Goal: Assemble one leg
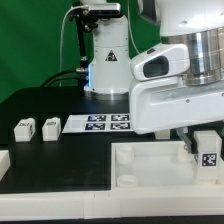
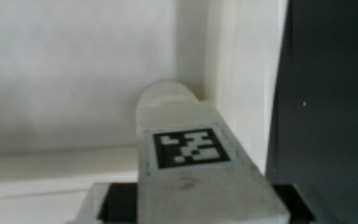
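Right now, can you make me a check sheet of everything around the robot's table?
Surface: black table.
Job's things: held leg by the white tray part; loose leg and second loose leg at the exterior view's left.
Clutter: marker board; white piece at the edge.
Grippers: hand shut on the held leg.
Cables: thin cables behind the table.
Surroundings: white machine with a warning triangle.

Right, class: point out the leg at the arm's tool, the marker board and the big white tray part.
leg point(image 2: 194, 148): wrist view, on its tag.
marker board point(image 1: 98, 122): exterior view, its middle.
tray part point(image 1: 150, 172): exterior view, bare flat surface.
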